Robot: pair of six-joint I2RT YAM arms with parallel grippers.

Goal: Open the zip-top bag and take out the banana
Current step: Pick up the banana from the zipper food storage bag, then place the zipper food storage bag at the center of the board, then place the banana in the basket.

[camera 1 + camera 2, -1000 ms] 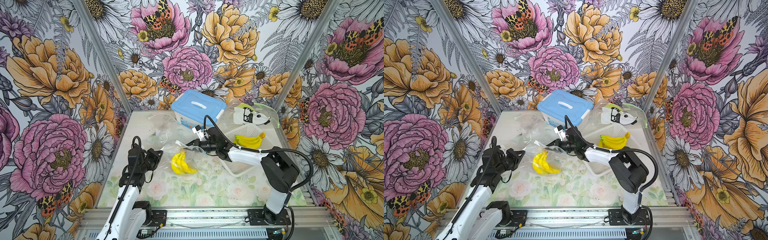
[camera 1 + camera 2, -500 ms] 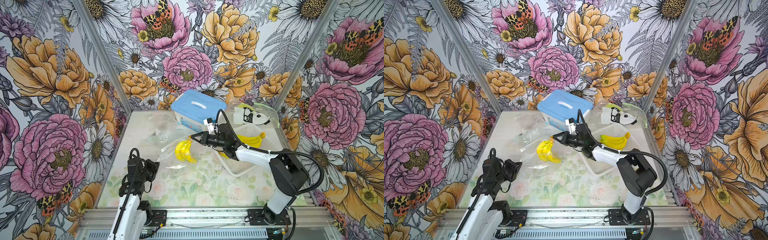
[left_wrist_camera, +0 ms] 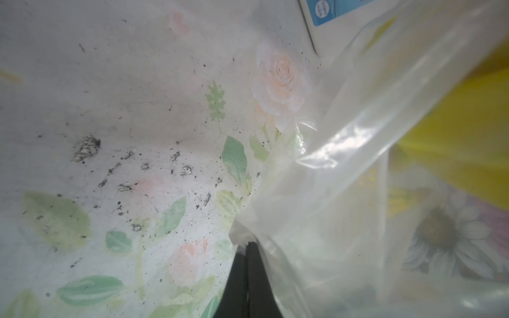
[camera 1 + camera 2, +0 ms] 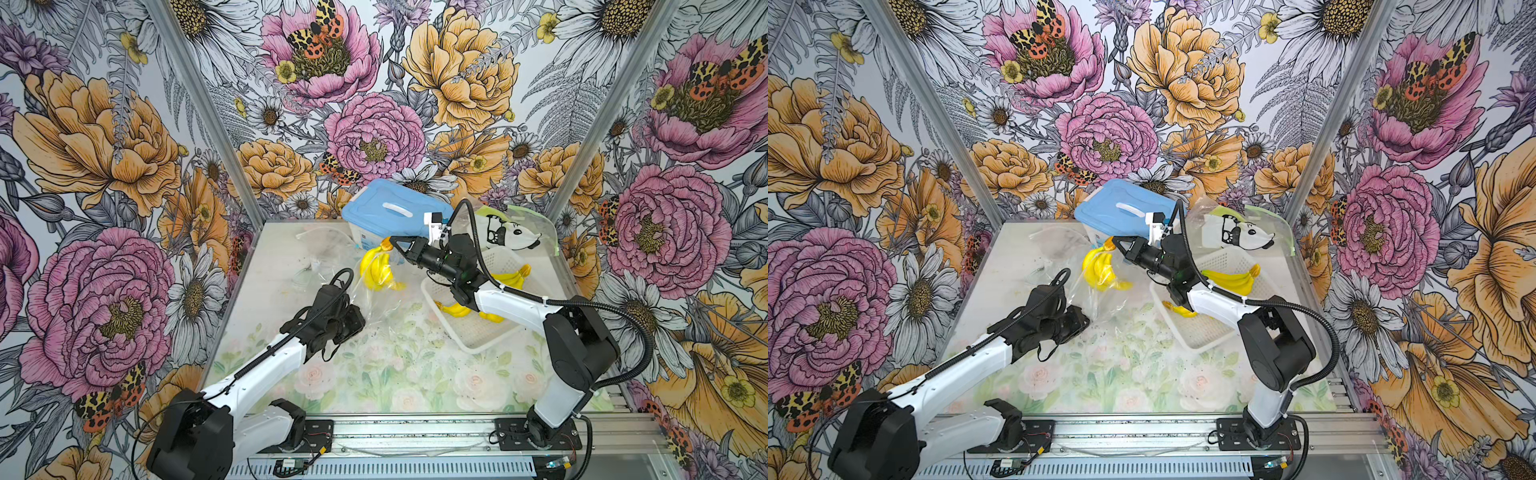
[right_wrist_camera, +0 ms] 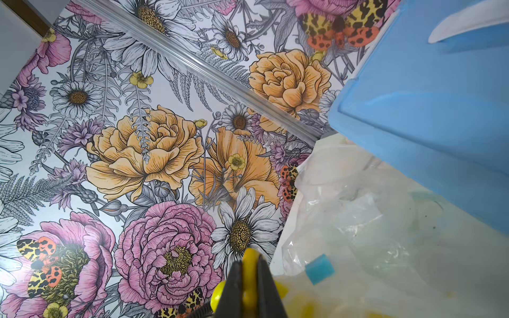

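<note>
A yellow banana (image 4: 376, 270) (image 4: 1098, 268) bunch hangs above the table in both top views. My right gripper (image 4: 392, 242) (image 5: 250, 264) is shut on its stem (image 5: 250, 257). The clear zip-top bag (image 4: 374, 301) (image 4: 1100, 299) slants from the bunch's lower end down to my left gripper (image 4: 351, 322) (image 3: 246, 245). That gripper is shut on an edge of the bag (image 3: 344, 165) just above the table. In the left wrist view, the banana (image 3: 468, 124) shows as a yellow blur through the plastic. How much of the bunch lies inside the bag I cannot tell.
A blue-lidded box (image 4: 390, 208) stands at the back, close behind the right gripper. A white basket (image 4: 478, 328) on the right holds other banana bunches (image 4: 509, 276). A panda-print bag (image 4: 507, 232) lies behind it. Empty clear bags (image 4: 320, 245) lie at the back left.
My right gripper has lifted the banana off the table, up and back toward the blue box. My left gripper has moved in toward the centre with the bag's edge.
</note>
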